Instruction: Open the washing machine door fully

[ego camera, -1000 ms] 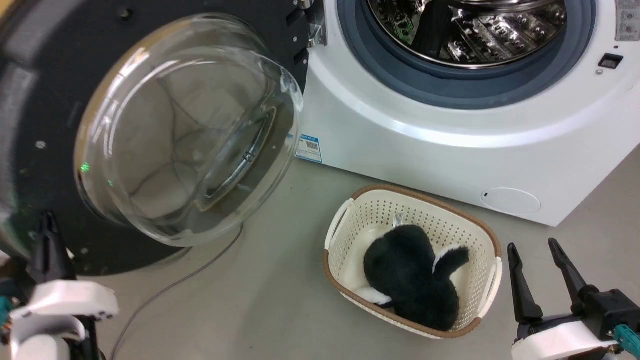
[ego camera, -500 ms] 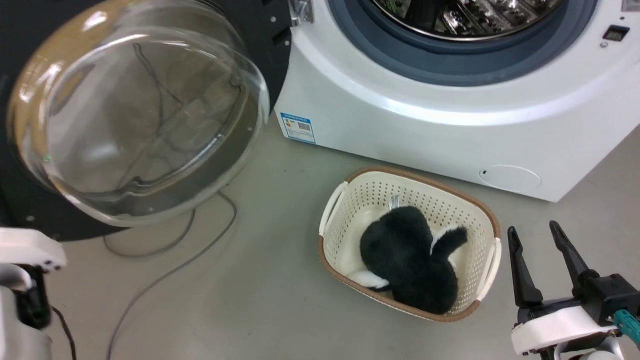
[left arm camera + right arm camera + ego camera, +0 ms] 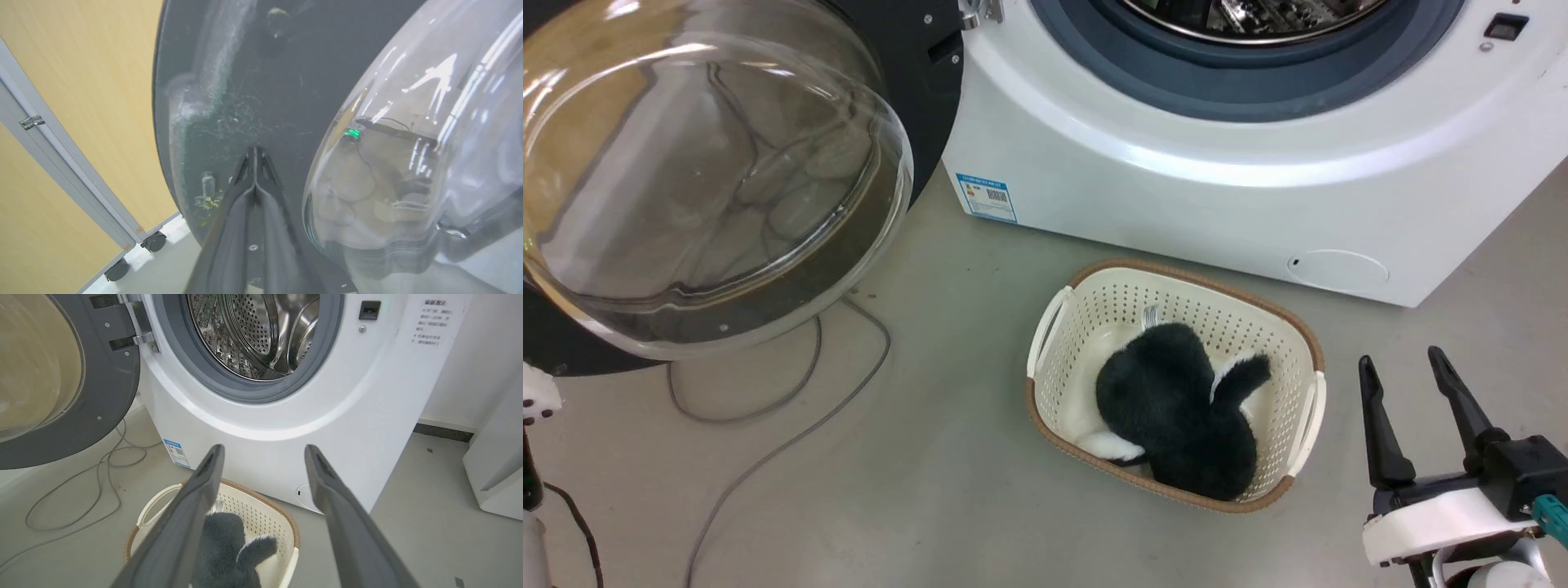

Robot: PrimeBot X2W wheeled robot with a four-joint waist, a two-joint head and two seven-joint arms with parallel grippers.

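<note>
Left gripper (image 3: pixel 254 152) closed, perhaps touching door (image 3: pixel 265 81)

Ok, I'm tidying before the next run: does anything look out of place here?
Loose grey cables lie looped on the floor below the washing machine door, a snag risk. Nothing else stands out.

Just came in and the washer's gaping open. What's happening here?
A two-armed robot is opening the washing machine door, which stands swung wide to the left of the washing machine, leaving the steel drum exposed. The left gripper, shut, points at the door's dark inner face beside the glass bowl; whether it touches is unclear. The right gripper hangs open and empty near a basket holding a black-and-white plush toy.
</note>
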